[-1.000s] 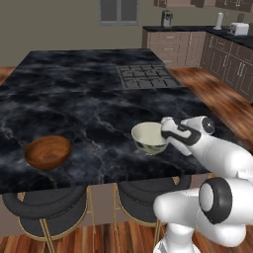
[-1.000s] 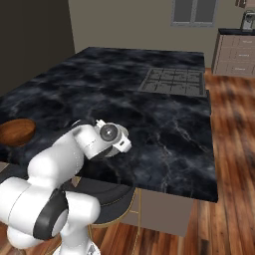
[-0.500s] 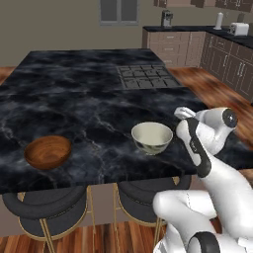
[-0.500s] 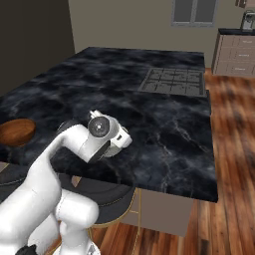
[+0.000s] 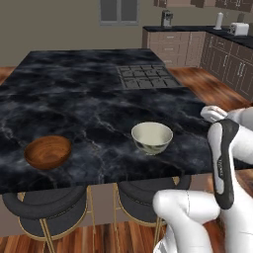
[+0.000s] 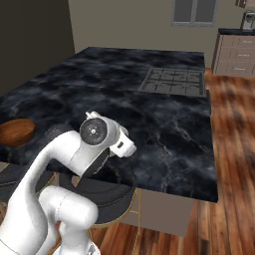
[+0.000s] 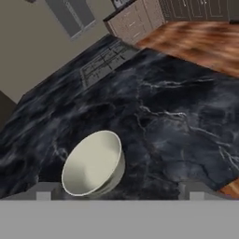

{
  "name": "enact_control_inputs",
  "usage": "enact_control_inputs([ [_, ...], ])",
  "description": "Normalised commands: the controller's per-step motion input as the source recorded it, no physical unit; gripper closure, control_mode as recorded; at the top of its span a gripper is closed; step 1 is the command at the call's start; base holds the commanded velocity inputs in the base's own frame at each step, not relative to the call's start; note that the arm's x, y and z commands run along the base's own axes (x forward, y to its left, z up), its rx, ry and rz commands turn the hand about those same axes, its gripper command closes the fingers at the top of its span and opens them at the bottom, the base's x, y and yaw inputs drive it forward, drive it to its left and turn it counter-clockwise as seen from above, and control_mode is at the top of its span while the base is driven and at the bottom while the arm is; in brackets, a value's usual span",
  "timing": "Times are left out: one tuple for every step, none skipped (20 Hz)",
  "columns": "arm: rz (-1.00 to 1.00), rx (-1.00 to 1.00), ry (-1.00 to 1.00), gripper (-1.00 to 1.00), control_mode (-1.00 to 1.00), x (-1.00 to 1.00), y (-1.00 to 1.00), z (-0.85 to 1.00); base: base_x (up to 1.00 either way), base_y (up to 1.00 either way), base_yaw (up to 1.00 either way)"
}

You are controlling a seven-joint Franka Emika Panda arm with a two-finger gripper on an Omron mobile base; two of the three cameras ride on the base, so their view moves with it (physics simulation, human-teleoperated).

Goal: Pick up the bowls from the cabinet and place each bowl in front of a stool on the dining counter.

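The cream-white bowl [image 5: 152,138] stands upright on the dining counter [image 5: 89,99] near its front edge, above the right stool [image 5: 148,195]. The reddish-brown wooden bowl [image 5: 48,151] [image 6: 16,132] rests further left, above the left stool [image 5: 44,205]. In the hand view my gripper [image 7: 119,191] is open, its fingertips [image 7: 44,191] wide apart and holding nothing. The cream bowl [image 7: 93,163] lies just ahead of them toward the left tip, with a gap in between. My hand [image 5: 213,113] hangs right of that bowl. The cabinet is out of view.
A black gas cooktop [image 5: 147,76] [image 6: 174,81] is set in the far right of the counter top. Taupe drawer units [image 5: 173,47] with a coffee machine [image 5: 167,19] and a toaster [image 5: 238,28] line the back right. Wooden floor [image 6: 234,149] runs beside the counter.
My hand has pulled back from the cream bowl's rim, to the right and upward. The bowl stays put on the counter. The wooden bowl has not moved.
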Motion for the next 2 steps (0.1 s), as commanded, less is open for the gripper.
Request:
enact_control_inputs([
  [0.00,0.00,-0.02,-1.00,-1.00,-1.00,-0.41,0.26,0.00,0.00,0.00],
  [0.00,0.00,-0.07,-1.00,-1.00,-1.00,-0.37,0.15,0.00,0.00,0.00],
])
